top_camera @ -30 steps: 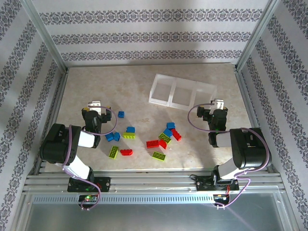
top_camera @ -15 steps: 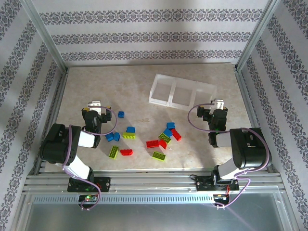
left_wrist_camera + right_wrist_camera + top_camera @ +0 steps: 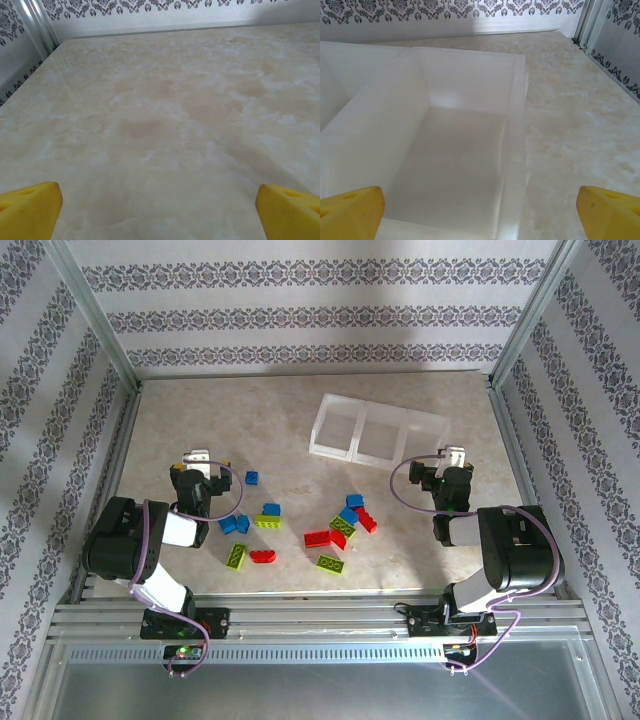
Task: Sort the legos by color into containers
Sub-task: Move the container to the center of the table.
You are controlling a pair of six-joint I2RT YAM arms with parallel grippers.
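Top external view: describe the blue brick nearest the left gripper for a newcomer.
From the white three-bin tray, look left and toward the arms to the left gripper. Just right of it lies a small blue brick. It sits alone, apart from the other bricks clustered nearer the arms.

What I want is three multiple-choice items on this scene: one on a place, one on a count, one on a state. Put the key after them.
1. Where do the legos lie?
A. Inside the containers
B. Loose on the table
C. Between gripper fingers

2. How many bins make up the containers?
A. Three
B. Two
C. Five

3. How is the right gripper?
A. Shut on a red brick
B. Shut, empty
C. Open, empty

Key:
1 B, they lie scattered on the table, outside the containers.
2 A, two inner walls split the containers into three.
3 C, its yellow fingers stand wide apart with nothing between them.
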